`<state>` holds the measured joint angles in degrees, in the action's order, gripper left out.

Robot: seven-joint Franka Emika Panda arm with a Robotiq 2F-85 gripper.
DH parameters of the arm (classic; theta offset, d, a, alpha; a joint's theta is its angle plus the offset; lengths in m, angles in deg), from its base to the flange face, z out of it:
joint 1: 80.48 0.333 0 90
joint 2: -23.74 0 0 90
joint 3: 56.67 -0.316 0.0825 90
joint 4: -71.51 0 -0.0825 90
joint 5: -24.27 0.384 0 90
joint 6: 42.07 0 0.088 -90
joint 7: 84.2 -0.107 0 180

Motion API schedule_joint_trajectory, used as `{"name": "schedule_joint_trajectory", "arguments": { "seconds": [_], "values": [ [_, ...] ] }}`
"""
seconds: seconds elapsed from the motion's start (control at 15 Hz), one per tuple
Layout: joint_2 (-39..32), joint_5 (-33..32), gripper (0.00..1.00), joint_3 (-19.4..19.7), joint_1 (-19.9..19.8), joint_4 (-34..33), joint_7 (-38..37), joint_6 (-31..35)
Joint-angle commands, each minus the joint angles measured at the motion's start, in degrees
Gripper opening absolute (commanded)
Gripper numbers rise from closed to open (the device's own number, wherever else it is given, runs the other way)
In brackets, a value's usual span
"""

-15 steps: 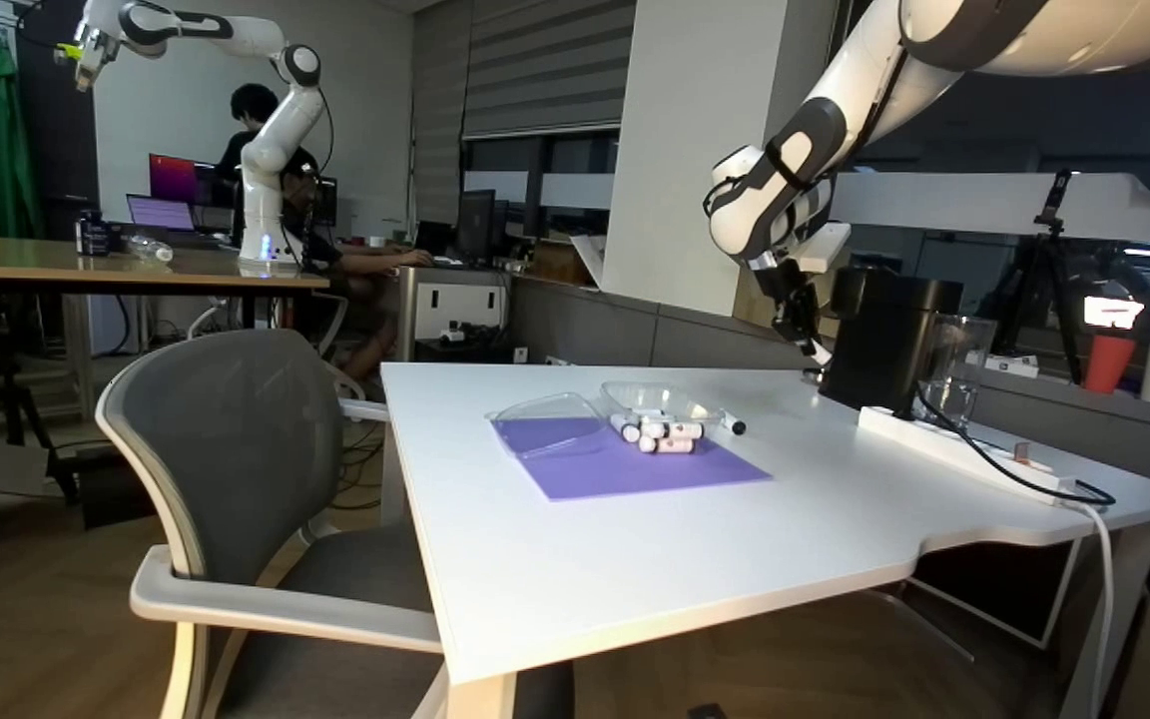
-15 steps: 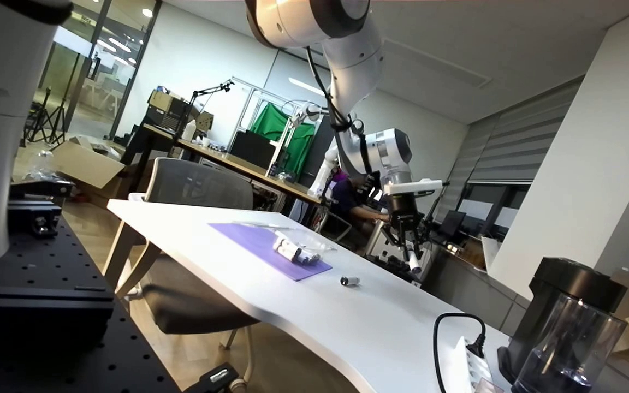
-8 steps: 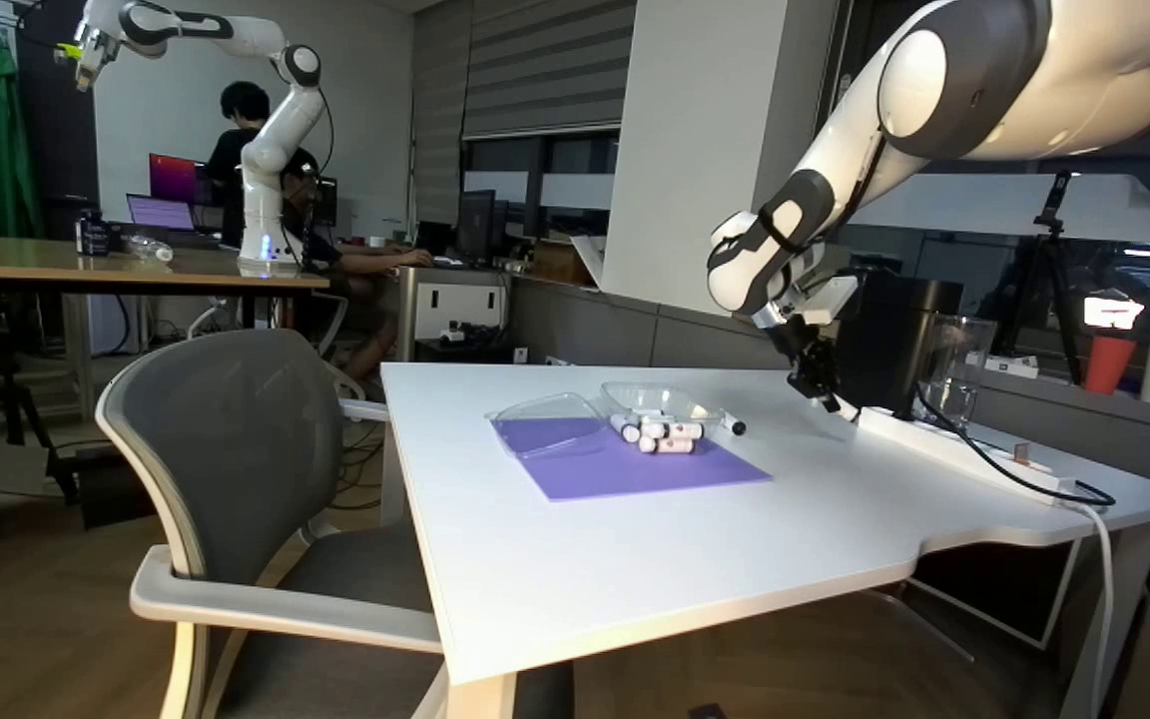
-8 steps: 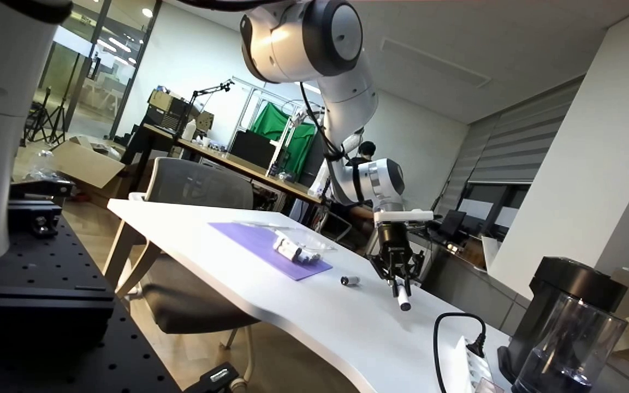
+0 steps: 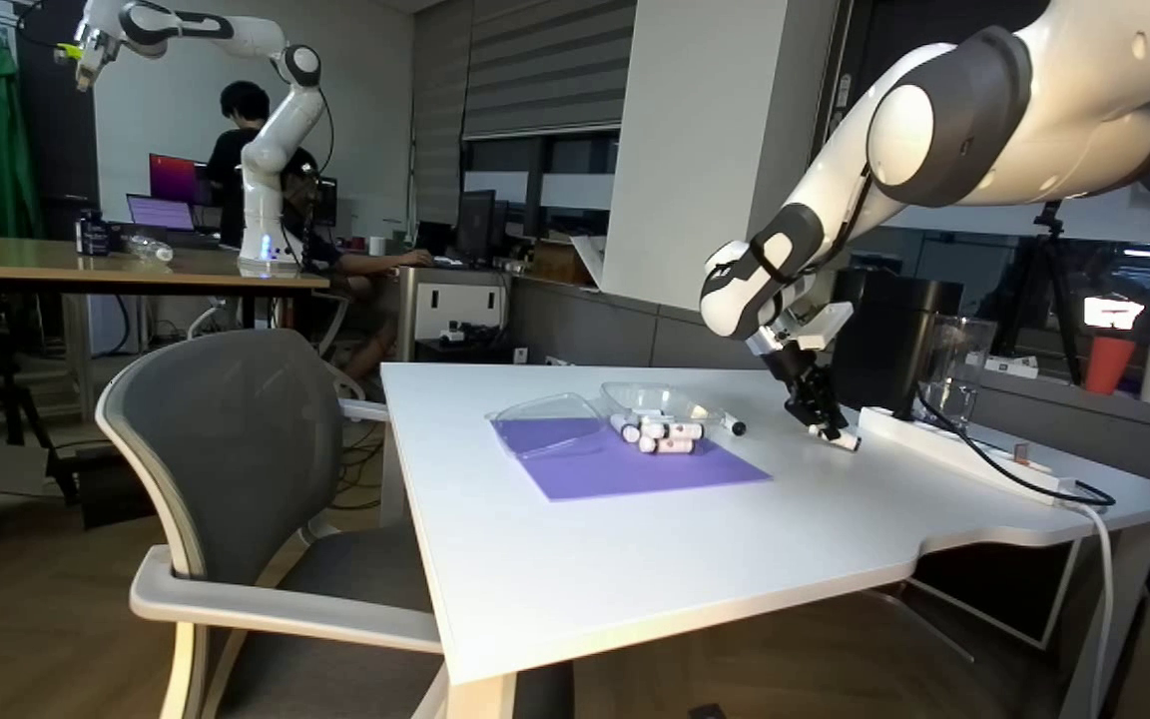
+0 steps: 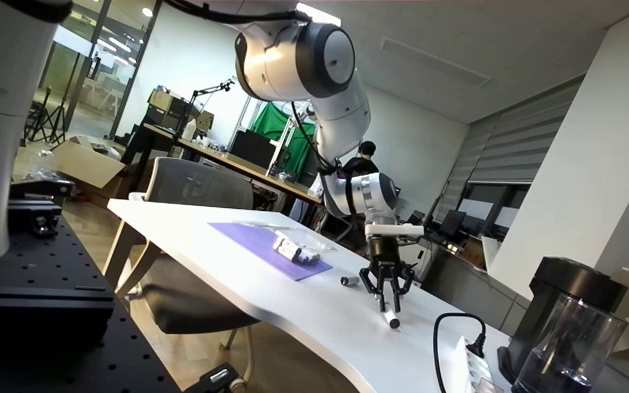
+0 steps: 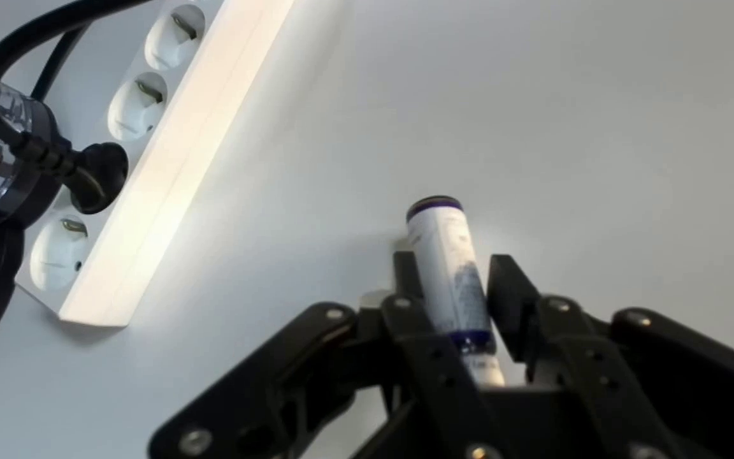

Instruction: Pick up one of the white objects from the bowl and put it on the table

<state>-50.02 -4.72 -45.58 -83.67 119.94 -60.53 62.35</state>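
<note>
The white tube (image 7: 451, 274) lies between the 2 fingers (image 7: 407, 275) of the gripper (image 6: 390, 309), down at the white table (image 5: 655, 559) and near the power strip (image 7: 163, 166). In the wrist view it slants a little against them: its dark end, ringed with purple, reaches past the fingertips, and the rest runs back between the fingers toward the gripper's body. The finger at picture left meets the tube's edge; at picture right a thin strip of table shows between tube and fingertip. The fingers stand narrow, little wider than the tube is thick, but I cannot tell whether they grip it, nor whether its whole length touches the table. Well apart from the gripper, more white tubes (image 5: 670, 439) are heaped by the purple mat's (image 5: 595, 477) clear bowl (image 5: 670, 401), inside or against it I cannot tell. 1 loose tube (image 6: 350, 280) lies just off the mat.
</note>
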Motion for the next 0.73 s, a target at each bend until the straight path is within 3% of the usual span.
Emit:
{"name": "schedule_joint_trajectory", "arguments": {
  "seconds": [0.0, 0.33, 0.47, 0.53, 0.67],
  "values": [
    [-1.9, 1.6, 0.66, 0.0, -0.2, -5.7, 0.5, -2.6],
    [-0.6, 3.4, 0.98, -0.5, 0.1, -9.0, 1.0, -4.0],
    [-0.3, 2.3, 1.0, -0.2, 0.3, -6.7, 0.4, -2.1],
    [-0.1, 2.3, 0.95, -0.2, 0.4, -7.0, 0.4, -2.3],
    [-0.3, 2.3, 1.0, -0.2, 0.5, -6.8, 0.4, -2.2]
  ]
}}
